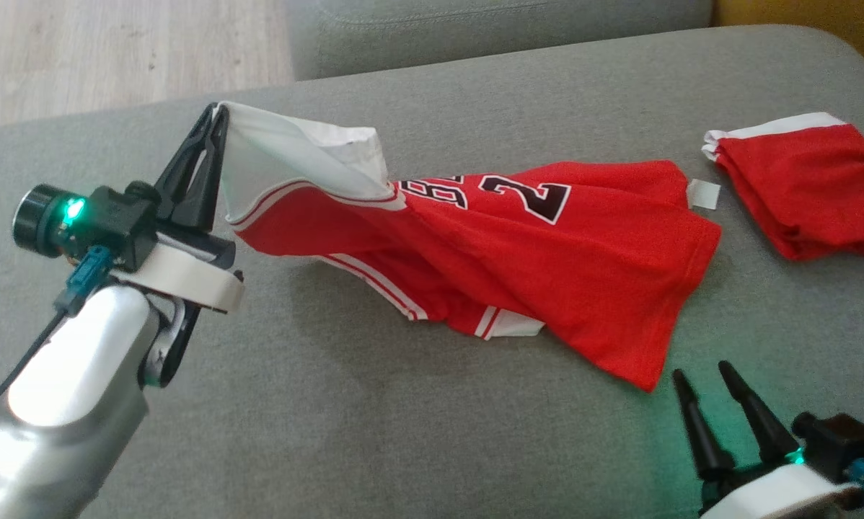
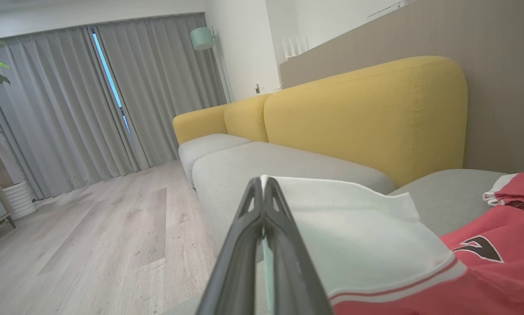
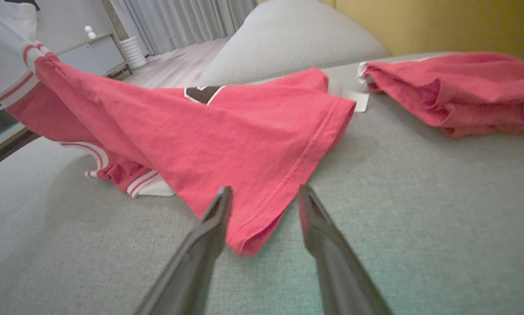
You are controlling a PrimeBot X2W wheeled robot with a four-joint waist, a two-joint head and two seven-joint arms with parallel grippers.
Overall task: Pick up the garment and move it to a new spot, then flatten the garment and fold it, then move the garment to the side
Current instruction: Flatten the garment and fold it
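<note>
The garment [image 1: 518, 267] is a red jersey with white trim and black numbers, stretched across the grey sofa seat [image 1: 331, 432]. My left gripper [image 1: 216, 112] is shut on its white shoulder part and holds that end raised above the seat. The left wrist view shows the fingers [image 2: 284, 245] pressed together on the white cloth [image 2: 367, 236]. My right gripper [image 1: 702, 371] is open at the lower right, just beside the jersey's near hem corner. In the right wrist view that corner [image 3: 244, 236] lies between the spread fingers of the right gripper [image 3: 265, 190], not clamped.
A second red garment [image 1: 814, 187] lies bunched at the seat's right, with a small white tag [image 1: 704, 194] next to it. Yellow backrests [image 2: 367, 118] rise behind the sofa. Wooden floor [image 1: 115, 50] lies beyond the seat's far left edge.
</note>
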